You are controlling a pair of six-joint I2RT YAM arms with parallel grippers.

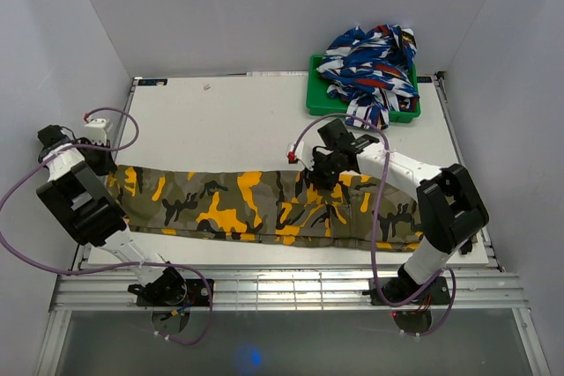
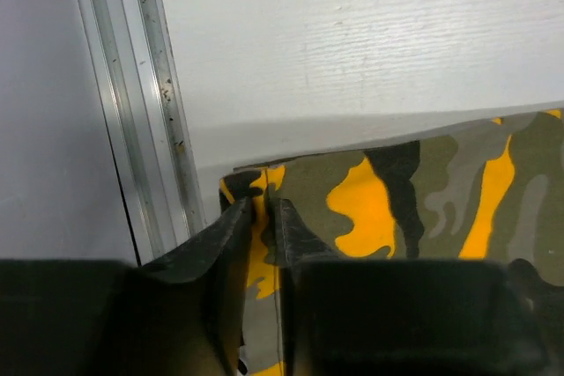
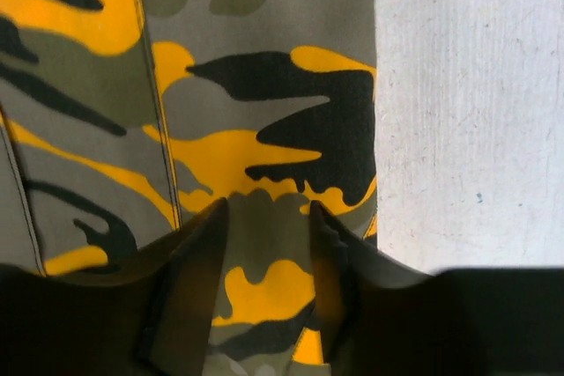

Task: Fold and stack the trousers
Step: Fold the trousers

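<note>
The trousers point(image 3: 220, 85) fill the view from 9 o'clock past the middle. Their straight edge runs from 12 towards 6 against the white table point(image 3: 467, 112) at 3 o'clock. A stitched seam point(image 3: 161, 129) runs down near 10 o'clock. At 6 o'clock the gripper point(image 3: 267, 213) has its dark fingers point(image 3: 189, 270) spread apart over camouflage cloth.

Left arm point(image 1: 84, 204) is seen folded at the elbow, wrist carried out to the far left. Left gripper point(image 2: 264, 209) is lowered, its fingers drawn nearly together, with the edge of the trousers point(image 2: 388, 209) beneath them. Right arm point(image 1: 445, 209) is bent at the elbow, forearm reached inward toward the middle. Right gripper point(image 3: 267, 210) is pointed down, fingers held apart.
</note>
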